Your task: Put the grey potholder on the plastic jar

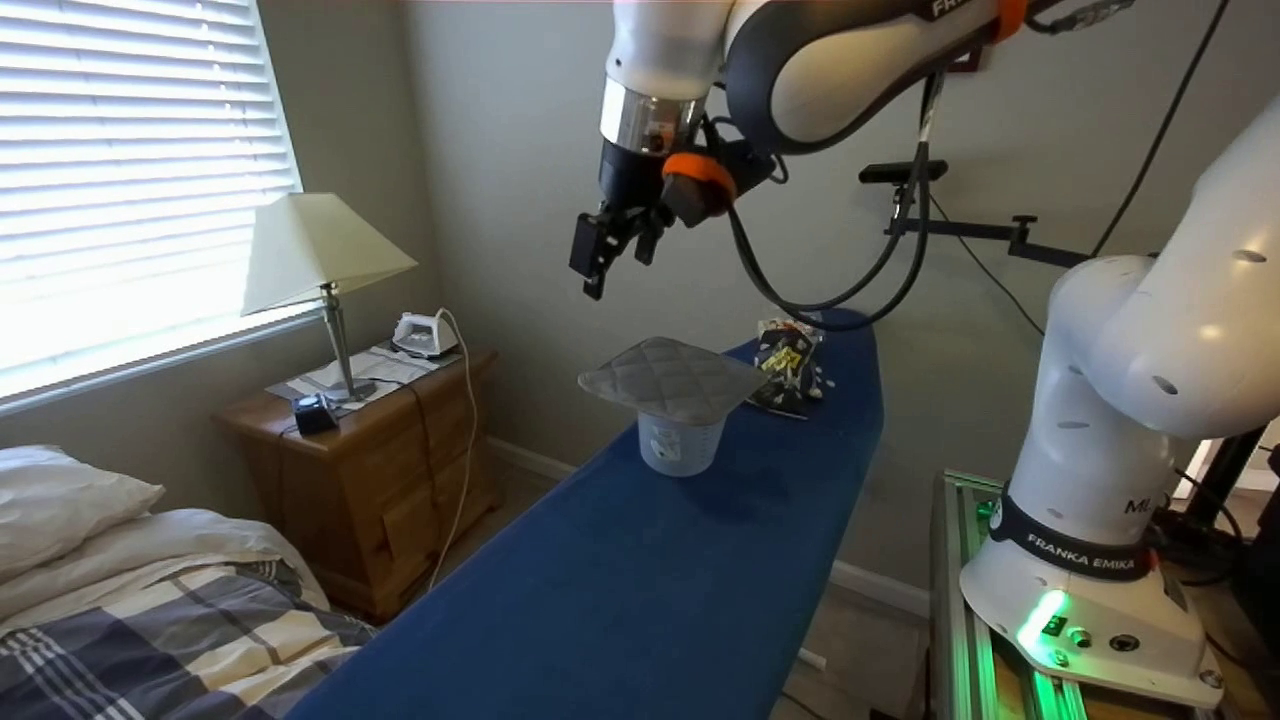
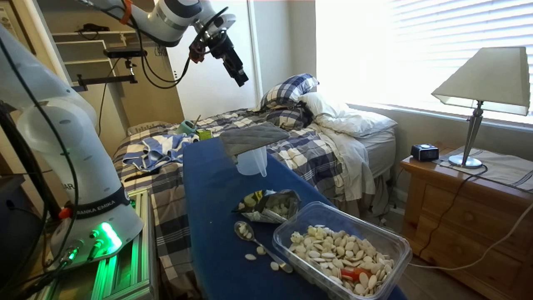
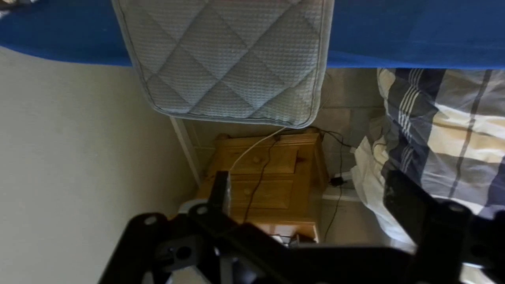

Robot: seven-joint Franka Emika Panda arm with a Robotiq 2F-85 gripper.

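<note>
The potholder (image 1: 675, 380) rests across the mouth of the jar (image 1: 680, 447), touching it and overhanging all round; the jar stands upright on the bench (image 1: 620, 610). Placement appears complete. The tool (image 3: 305, 179) is above and apart from both, spread wide, holding nothing.

Handling: treat the potholder as light, soft and floppy; its quilted face is unlikely to slip. If adjustment is required, grip an overhanging corner, away from the jar, and lift before shifting. The jar looks light and may tip or slide if the potholder is dragged.

Surroundings, left to right in an exterior view: the bed (image 1: 180, 635), the chest (image 1: 310, 490) with the lamp (image 1: 325, 265) and iron (image 1: 425, 337), then the bag (image 1: 785, 368), which lies right of the jar and farther off. The bag could obstruct a low sideways move. In an exterior view, the spoon (image 2: 272, 255) and the tub (image 2: 354, 225) of seeds (image 2: 341, 258) lie on the near part of the bench.
</note>
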